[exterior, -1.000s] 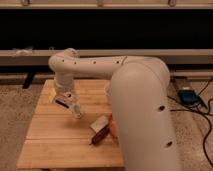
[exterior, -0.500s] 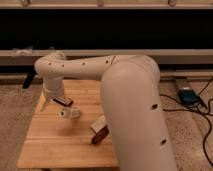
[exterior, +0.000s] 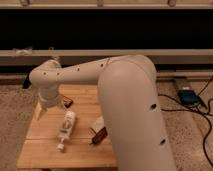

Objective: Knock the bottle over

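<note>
The bottle (exterior: 66, 128) lies toppled near the tabletop's (exterior: 35, 155) left edge, light and prone to rolling; tool (exterior: 50, 104) above, gripper open and empty.

A big white arm (exterior: 120, 95) fills the middle and right of the frame, reaching left across a wooden table (exterior: 45, 150). The gripper (exterior: 48, 106) hangs at the left, over the table's upper left part, just up and left of the bottle (exterior: 66, 127). The bottle lies on its side on the wood, cap toward the bottom of the frame. A small dark-and-tan object (exterior: 99, 131) sits just right of it, partly hidden by the arm. Cables (exterior: 200, 107) run over the floor at right.
</note>
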